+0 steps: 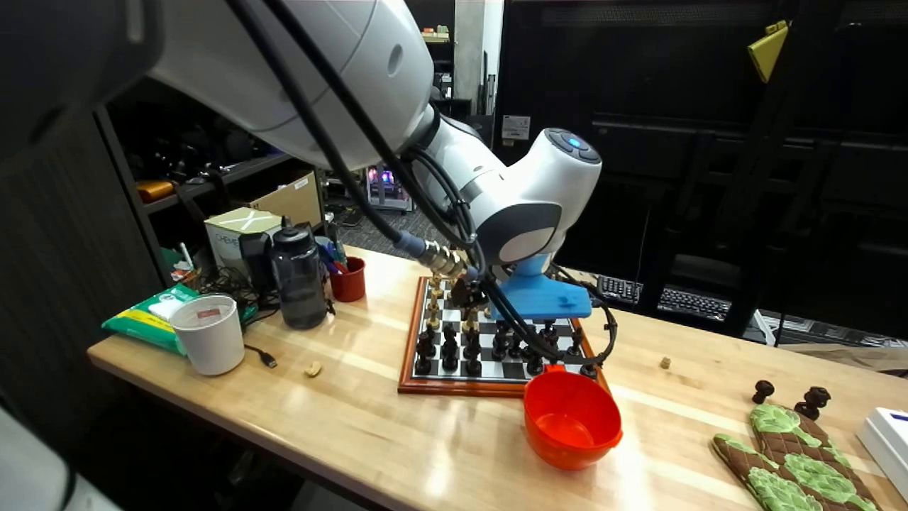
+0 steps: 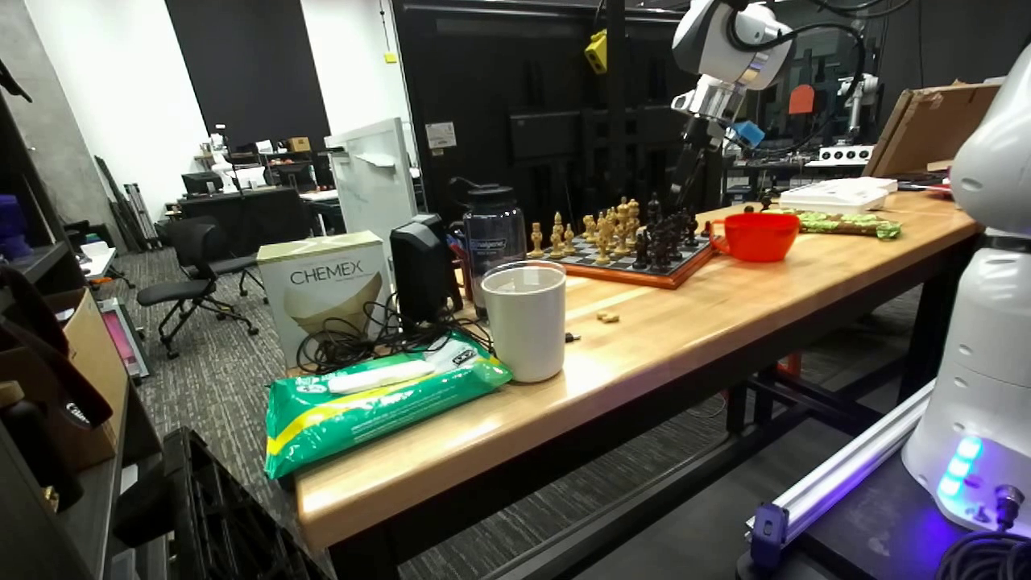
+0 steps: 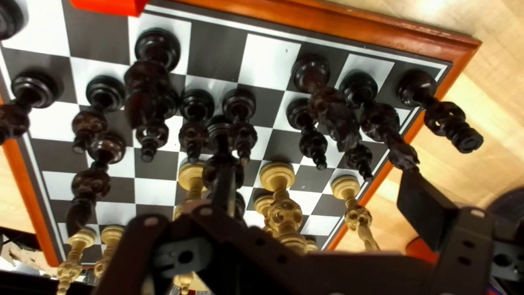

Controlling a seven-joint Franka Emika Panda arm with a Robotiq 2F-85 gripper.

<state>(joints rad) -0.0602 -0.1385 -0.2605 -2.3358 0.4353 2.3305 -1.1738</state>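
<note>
A chessboard with a wooden rim (image 1: 461, 387) stands on the table, also in an exterior view (image 2: 676, 279) and the wrist view (image 3: 352, 18). Dark chess pieces (image 3: 329, 108) and light chess pieces (image 3: 282, 213) stand on it. My gripper (image 3: 318, 178) is over the board with its fingers wide apart. Nothing is held between them. The left finger in the wrist view overlaps a dark piece; the right finger's tip appears close to a dark piece's top. Whether either touches cannot be told. In an exterior view the gripper (image 2: 683, 181) points down at the dark pieces.
A red bowl (image 1: 571, 426) stands at the board's near corner. Loose pieces (image 1: 764, 391) and a patterned oven mitt (image 1: 801, 461) lie to one side. A white cup (image 1: 209, 337), dark bottle (image 1: 299, 280), red pen cup (image 1: 349, 282) and green packet (image 2: 387, 411) stand opposite.
</note>
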